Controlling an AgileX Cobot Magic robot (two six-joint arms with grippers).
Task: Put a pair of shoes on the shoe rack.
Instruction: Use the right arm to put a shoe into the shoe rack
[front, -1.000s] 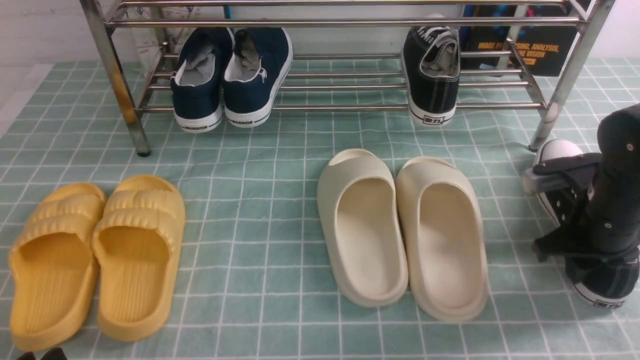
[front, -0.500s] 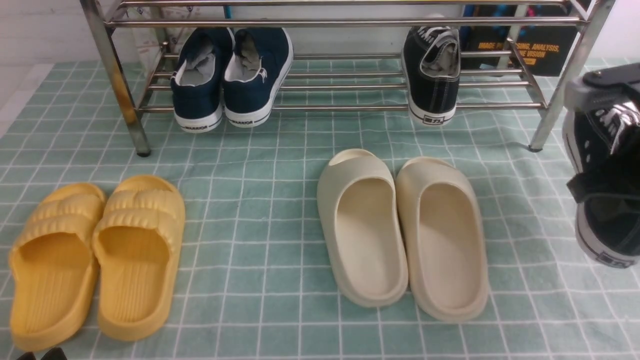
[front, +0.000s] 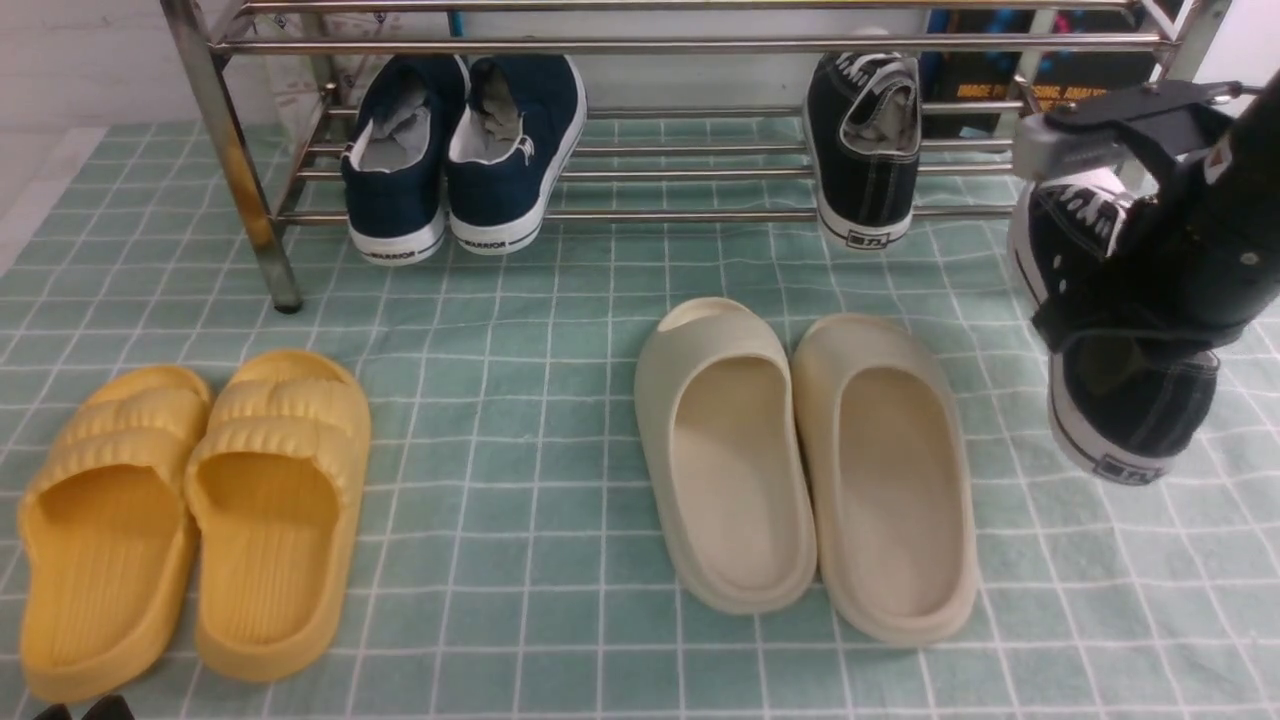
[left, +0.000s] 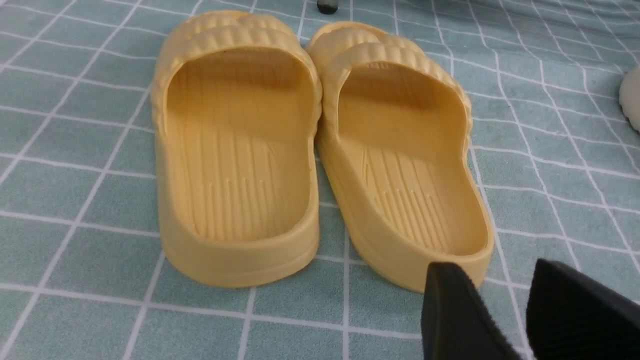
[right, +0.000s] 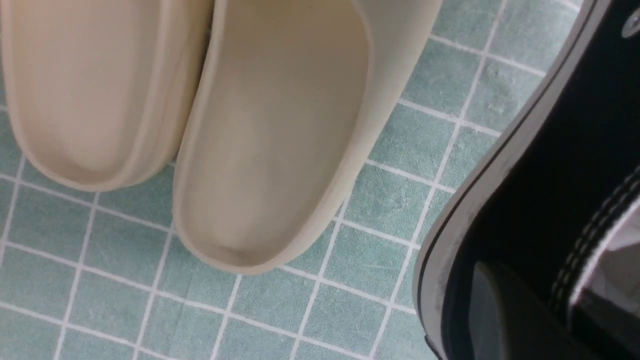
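**One black sneaker racked, its mate in the right gripper in front of the rack**

Nearest, farthest out from the shoe rack (front: 700, 213): left gripper (left: 492, 267), jaws apart, nothing between them, low over the checked green cloth (front: 500, 400). Its fingertips sit just behind the heel of one of the yellow slippers (front: 190, 510).

Yellow pair lies in front of the rack's left end, well clear of it. Cream slippers (front: 800, 460) lie side by side, touching, in front of the rack's right half.

Closer to the rack, in front of its right leg: right gripper (front: 1100, 235) clamped on the second black sneaker (front: 1130, 410), one jaw above the laces, the other lower, by the shoe's opening. Shoe is tilted, heel lower and toward the camera, toe toward the rack. The right wrist view shows its white sole edge over the cloth, beside the cream pair. Not on the rack.

On the rack's lowest bars: first black sneaker (front: 865, 150) toward the right end, heel outward; navy slip-ons (front: 460, 150) toward the left.
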